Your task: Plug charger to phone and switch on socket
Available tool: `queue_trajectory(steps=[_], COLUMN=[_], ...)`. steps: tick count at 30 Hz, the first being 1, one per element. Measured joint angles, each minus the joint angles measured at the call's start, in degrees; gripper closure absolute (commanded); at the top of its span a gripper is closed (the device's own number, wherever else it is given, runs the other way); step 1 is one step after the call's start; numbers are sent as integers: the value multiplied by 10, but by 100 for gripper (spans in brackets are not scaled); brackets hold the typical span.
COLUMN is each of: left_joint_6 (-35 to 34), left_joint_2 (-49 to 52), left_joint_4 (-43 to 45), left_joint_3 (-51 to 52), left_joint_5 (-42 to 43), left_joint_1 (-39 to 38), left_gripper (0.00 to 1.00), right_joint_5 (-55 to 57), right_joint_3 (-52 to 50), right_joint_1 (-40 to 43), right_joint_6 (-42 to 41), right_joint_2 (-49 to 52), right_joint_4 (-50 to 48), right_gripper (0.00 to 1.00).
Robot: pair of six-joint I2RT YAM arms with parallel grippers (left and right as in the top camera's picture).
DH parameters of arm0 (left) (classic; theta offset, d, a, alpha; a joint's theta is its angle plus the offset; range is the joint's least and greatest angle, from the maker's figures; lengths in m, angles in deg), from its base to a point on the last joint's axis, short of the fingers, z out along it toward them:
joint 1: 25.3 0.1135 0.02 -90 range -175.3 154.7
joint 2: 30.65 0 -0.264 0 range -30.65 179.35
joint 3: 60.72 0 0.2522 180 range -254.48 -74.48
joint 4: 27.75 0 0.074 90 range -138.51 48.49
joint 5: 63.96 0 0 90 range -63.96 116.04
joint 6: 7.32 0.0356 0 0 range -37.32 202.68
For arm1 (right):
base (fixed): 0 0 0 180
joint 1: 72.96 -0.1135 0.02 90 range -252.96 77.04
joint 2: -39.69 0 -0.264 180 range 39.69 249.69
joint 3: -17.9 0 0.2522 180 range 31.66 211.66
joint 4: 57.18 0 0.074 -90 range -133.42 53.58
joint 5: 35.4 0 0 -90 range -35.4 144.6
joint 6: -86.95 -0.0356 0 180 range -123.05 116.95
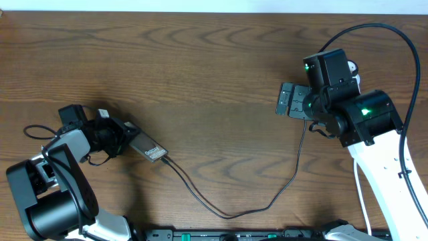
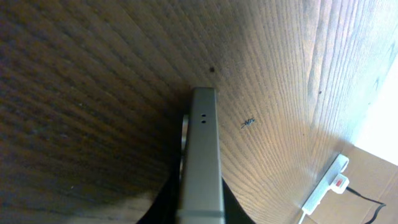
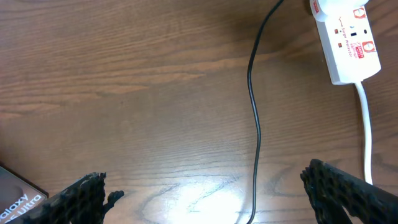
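My left gripper is shut on the phone and holds it by one end just above the table. The left wrist view shows the phone's grey edge between the fingers. The charger, a thin black cable, runs from the phone's free end in a loop toward my right arm. I cannot tell whether its tip is seated. My right gripper is open wide and empty over the cable. The socket, a white power strip with red marks, lies beyond it. The right arm mostly hides it in the overhead view.
The socket's white cord runs back beside my right finger. The socket also shows far off in the left wrist view. A corner of the phone's screen shows at the right wrist view's lower left. The table's front edge carries a black rail.
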Motion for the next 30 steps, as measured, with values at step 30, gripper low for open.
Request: queue_trajectory(steps=[30], left_joint_6=[7], left_joint_2=[-13], left_joint_4=[-64], left_joint_3=[-14], left_joint_5=[-6], left_joint_1=[0], left_gripper=[56], right_joint_5=[-5], right_joint_3=[0], right_joint_1=[0], right_joint_6=[0], right_joint_2=[0], right_joint_4=[3], right_gripper=[1])
